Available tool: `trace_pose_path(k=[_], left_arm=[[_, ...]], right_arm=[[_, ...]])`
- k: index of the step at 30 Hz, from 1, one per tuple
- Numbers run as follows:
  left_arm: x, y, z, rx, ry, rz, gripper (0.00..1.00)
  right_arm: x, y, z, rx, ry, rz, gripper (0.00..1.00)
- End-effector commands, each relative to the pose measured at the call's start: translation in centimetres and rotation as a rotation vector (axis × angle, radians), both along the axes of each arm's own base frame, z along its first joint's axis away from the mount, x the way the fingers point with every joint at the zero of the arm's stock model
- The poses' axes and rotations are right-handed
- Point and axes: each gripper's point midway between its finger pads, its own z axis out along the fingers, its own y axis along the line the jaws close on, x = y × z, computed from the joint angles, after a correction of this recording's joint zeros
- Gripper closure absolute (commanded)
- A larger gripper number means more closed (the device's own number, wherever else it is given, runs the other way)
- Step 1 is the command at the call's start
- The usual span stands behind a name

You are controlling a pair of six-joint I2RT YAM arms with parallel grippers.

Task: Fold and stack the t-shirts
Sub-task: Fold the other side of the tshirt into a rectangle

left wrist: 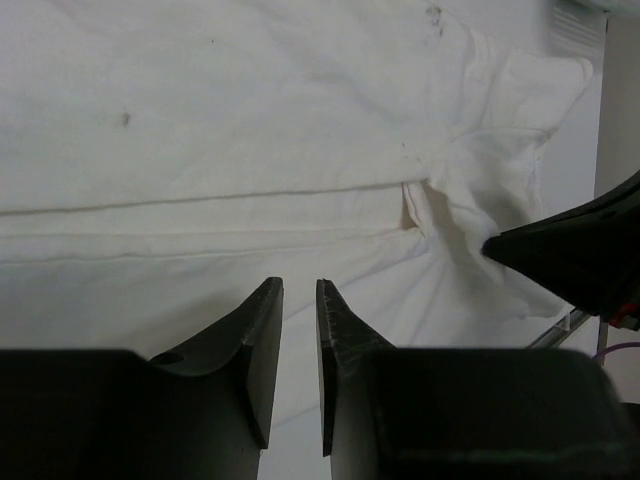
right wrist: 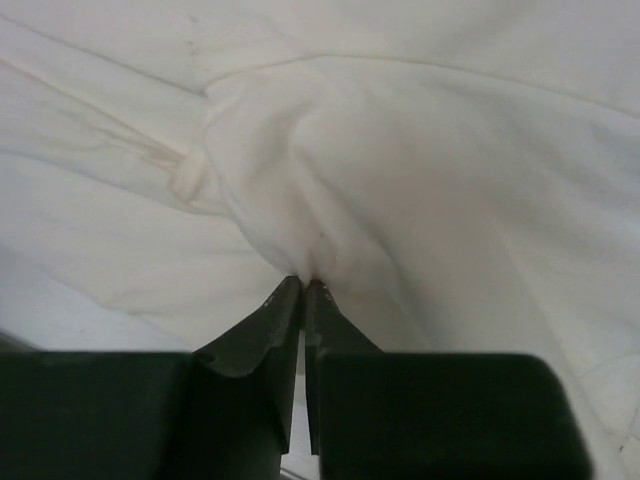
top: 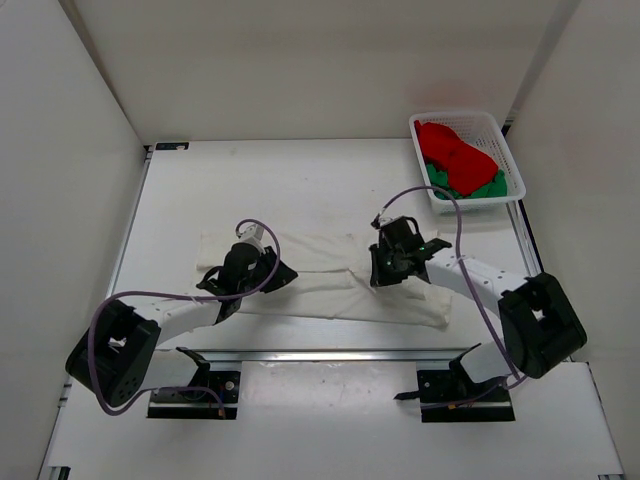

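The white t-shirt [top: 320, 255] lies spread flat across the middle of the surface [top: 300, 180]. In the top view it runs as a long band from 9 o'clock to 4 o'clock. Its 4 o'clock end is rumpled, with one corner reaching toward the near edge.

The left fingers [left wrist: 262, 320] are just above the shirt's 9 o'clock half. They stand a little apart with a narrow slot between them. Cloth shows through the slot and nothing is visibly pinched, so they are released. In the left wrist view a long straight fold line crosses the cloth from 9 to 3 o'clock, and a bunched, creased part sits at 2 o'clock.

The right fingers [right wrist: 285, 310] are at the shirt's 3 o'clock half. They are clenched on a pinch of the white cloth. In the right wrist view the tips meet, and the fabric gathers into a raised ridge just beyond them, with folds spreading toward 12 o'clock.

At 1 o'clock in the top view a white lattice basket [top: 455, 116] stands near the far right corner, well apart from both arms. The red t-shirt [top: 455, 150] is heaped inside it, lying over the green t-shirt [top: 488, 186]. The green one shows only along the basket's 4 to 8 o'clock side.
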Motion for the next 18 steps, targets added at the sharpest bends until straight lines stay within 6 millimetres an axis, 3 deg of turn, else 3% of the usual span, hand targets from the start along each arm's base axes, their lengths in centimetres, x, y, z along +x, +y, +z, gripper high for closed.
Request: trace_pose_path(k=[1, 4, 5, 6, 8, 10, 12, 13, 14, 18], left_arm=[[0.7, -0.8, 1.9, -0.048, -0.035, -0.017, 0.69], [1.0, -0.6, 2.1, -0.053, -0.035, -0.007, 0.70], [0.8, -0.9, 2.1, -0.058, -0.032, -0.018, 0.69], [0.7, -0.8, 2.2, -0.055, -0.031, -0.024, 0.70], [0.5, -0.8, 1.9, -0.053, -0.019, -0.032, 0.69], [0.6, -0.6, 1.8, -0.057, -0.014, -0.022, 0.69], [0.6, -0.5, 1.7, -0.056, -0.013, -0.018, 0.70], [0.7, -0.4, 1.8, -0.062, -0.011, -0.015, 0.69], [0.6, -0.4, 1.7, -0.059, -0.010, -0.012, 0.69], [0.4, -0.2, 1.4, -0.057, -0.010, -0.013, 0.69]], right_arm=[[0.2, 2.2, 5.4, 0.211, -0.012, 0.076, 0.99], [-0.1, 0.7, 4.9, 0.251, 0.083, 0.051, 1.00], [-0.5, 0.1, 3.8, 0.247, 0.133, 0.020, 0.97], [0.1, -1.0, 3.1, 0.222, 0.149, -0.025, 0.92], [1.0, -2.5, 1.9, 0.155, 0.141, -0.091, 0.70], [1.6, -3.2, 1.3, 0.072, 0.117, -0.119, 0.66], [2.8, -3.8, 1.9, -0.025, 0.044, -0.148, 0.67], [2.8, -2.9, 2.4, -0.032, 0.011, -0.120, 0.68], [3.6, -2.8, 3.6, -0.032, -0.043, -0.133, 0.72], [2.7, -0.7, 6.6, 0.023, -0.184, -0.071, 0.92]])
